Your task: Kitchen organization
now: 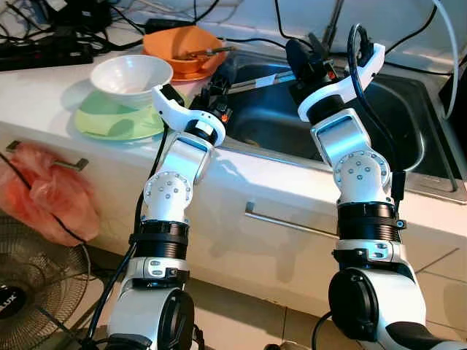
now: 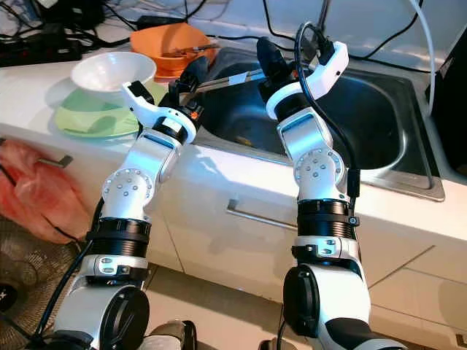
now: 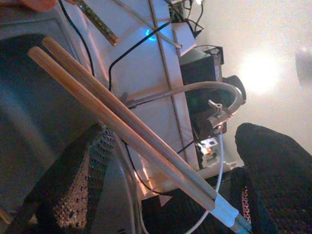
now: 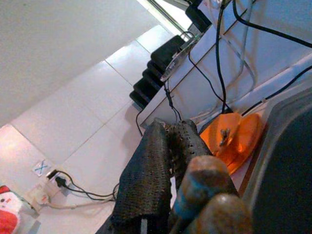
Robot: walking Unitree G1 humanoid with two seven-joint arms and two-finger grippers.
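A pair of wooden chopsticks (image 3: 126, 122) with silver-blue ends spans the gap between my two raised grippers, above the left edge of the steel sink (image 1: 416, 117). My left gripper (image 1: 217, 84) is open, and the chopsticks (image 1: 259, 79) cross slantwise between its spread fingers (image 3: 73, 190). My right gripper (image 1: 300, 52) is shut on the chopsticks. Their blurred blue-tipped ends (image 4: 207, 178) sit right beside its fingers (image 4: 146, 185).
A white bowl (image 1: 131, 75) rests on a green plate (image 1: 109, 122) on the counter at left. Behind it is an orange bowl (image 1: 182, 45) holding utensils. A faucet (image 3: 195, 90) and cables run behind the sink. A red bag (image 1: 44, 193) hangs from a drawer handle, with a fan (image 1: 29, 292) below.
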